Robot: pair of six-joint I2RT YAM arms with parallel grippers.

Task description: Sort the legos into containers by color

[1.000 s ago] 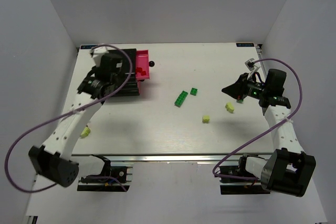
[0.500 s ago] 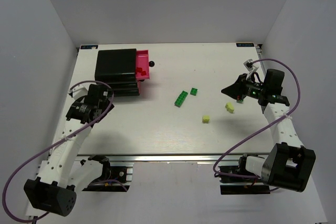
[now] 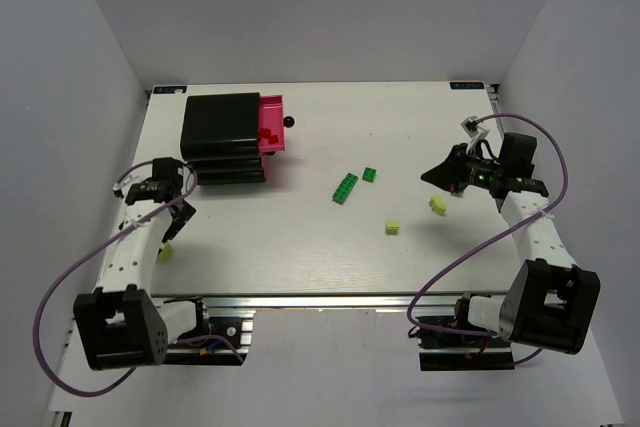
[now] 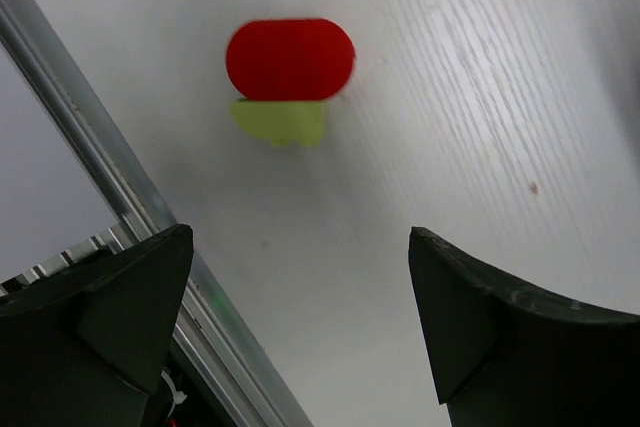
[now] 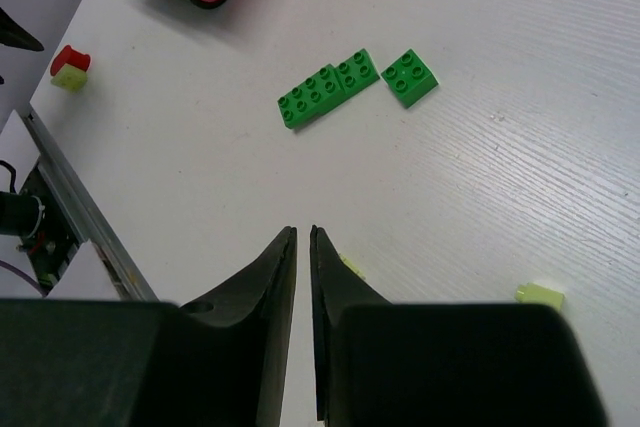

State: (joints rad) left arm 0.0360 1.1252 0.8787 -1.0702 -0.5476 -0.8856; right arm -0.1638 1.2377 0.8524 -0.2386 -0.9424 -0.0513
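White wood-grain table, pale walls | left claw spread | right claw pressed together

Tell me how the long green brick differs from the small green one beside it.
The long green brick is a strip several studs long; the small green brick is a square with four studs. The long green brick lies nearer the arms; the small green brick sits just beyond it, not touching. Both are the same green and lie flat on the table, studs up.
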